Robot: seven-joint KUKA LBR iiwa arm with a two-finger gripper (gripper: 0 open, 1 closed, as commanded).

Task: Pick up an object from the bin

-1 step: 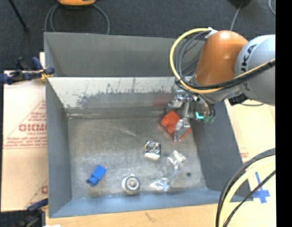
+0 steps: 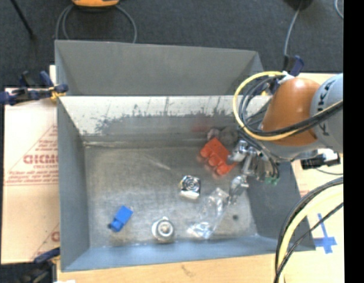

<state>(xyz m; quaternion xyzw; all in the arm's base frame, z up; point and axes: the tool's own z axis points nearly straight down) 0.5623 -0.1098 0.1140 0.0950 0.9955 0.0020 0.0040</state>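
In the camera view the grey metal bin (image 2: 72, 175) holds a few loose things on its floor; the arm comes in from the right under its orange cover (image 2: 291, 108), ringed with cables, and the gripper (image 2: 238, 181) hangs low over the right part of the floor, near the right wall. Whether it is open or closed I cannot tell. Just to its left, touching or nearly so, lies a red block (image 2: 216, 155), close to the back wall; just below its tip lies a crumpled clear wrapper (image 2: 208, 214), running down toward the front wall. A small shiny metal cube (image 2: 190, 187) sits a little to the left of the gripper, between block and wrapper. Farther left along the front lie a round silver cap (image 2: 163, 229) and – well apart from the gripper – a blue block (image 2: 120, 218).
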